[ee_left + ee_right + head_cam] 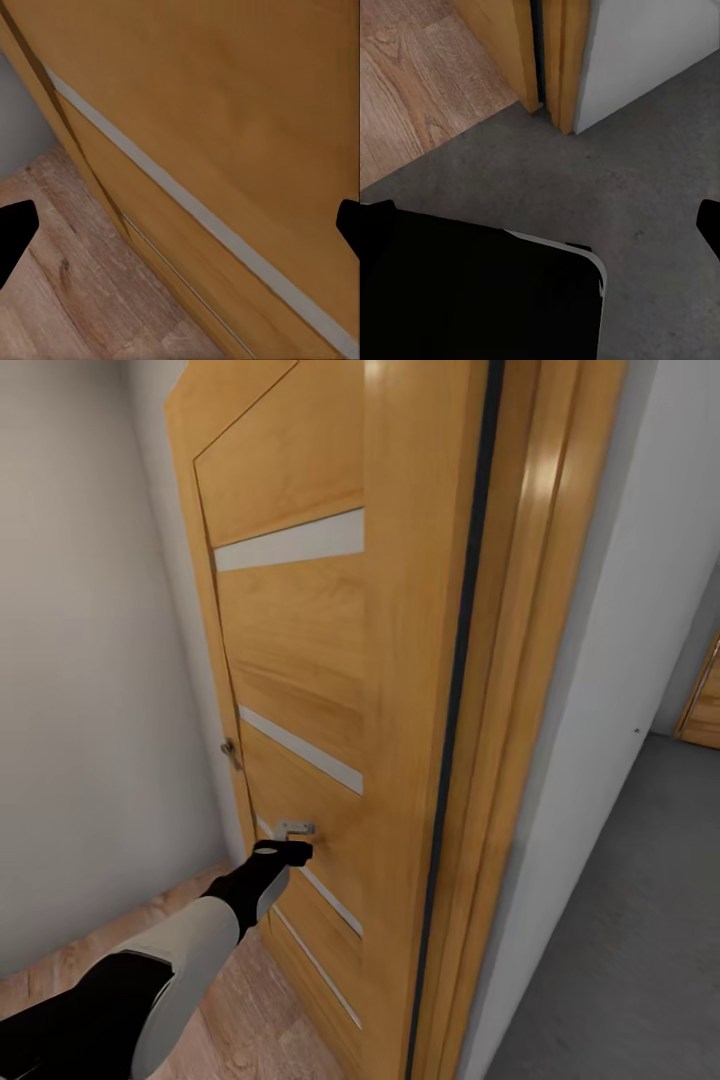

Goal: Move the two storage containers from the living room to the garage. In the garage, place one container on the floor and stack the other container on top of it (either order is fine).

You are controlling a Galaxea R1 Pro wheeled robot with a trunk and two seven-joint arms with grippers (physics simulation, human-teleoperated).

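Note:
The storage containers are out of view. My left gripper (287,851) is stretched out to a honey-coloured wooden door (300,660) with pale horizontal strips. It sits in front of the door's face, not touching it. In the left wrist view the left gripper (180,232) is open, its dark fingertips (15,229) far apart and the door panel (225,112) beyond them, nothing held. My right gripper (540,225) hangs open over dark grey concrete floor (645,187), holding nothing.
The door stands wide open, with a white wall (620,610) to the right. Light wood planks (110,940) lie on the left, grey concrete (620,940) on the right. A handle (232,752) sticks out at the door's far edge. A black robot part (472,292) lies below the right gripper.

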